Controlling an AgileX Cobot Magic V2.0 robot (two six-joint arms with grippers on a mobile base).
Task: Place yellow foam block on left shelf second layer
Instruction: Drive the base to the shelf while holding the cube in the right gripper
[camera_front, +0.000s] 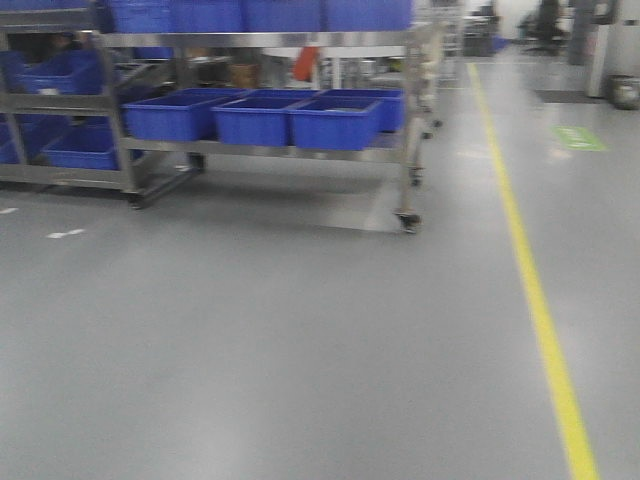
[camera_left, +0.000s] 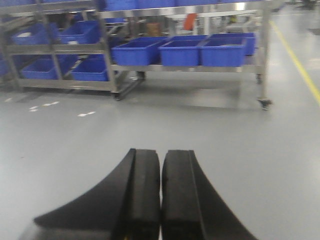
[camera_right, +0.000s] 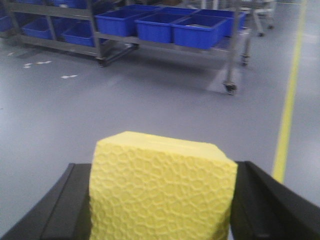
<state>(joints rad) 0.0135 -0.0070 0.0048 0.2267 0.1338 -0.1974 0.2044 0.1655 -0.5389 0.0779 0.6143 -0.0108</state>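
The yellow foam block (camera_right: 162, 192), with a dimpled front face, fills the lower middle of the right wrist view. My right gripper (camera_right: 162, 205) is shut on it, one black finger against each side. My left gripper (camera_left: 161, 165) is shut with nothing between its pads, hanging over bare grey floor. The left shelf (camera_front: 112, 110) is a steel rack at the far left of the front view, some way off across the floor, with blue crates (camera_front: 62, 72) on its layers. It also shows in the left wrist view (camera_left: 54, 48). Neither gripper appears in the front view.
A wheeled steel rack (camera_front: 405, 150) to the right of the left shelf carries blue crates (camera_front: 255, 118) on its low layer. Its caster (camera_front: 408, 220) sticks out at floor level. A yellow floor line (camera_front: 540, 310) runs along the right. White floor marks (camera_front: 65, 234) lie at the left.
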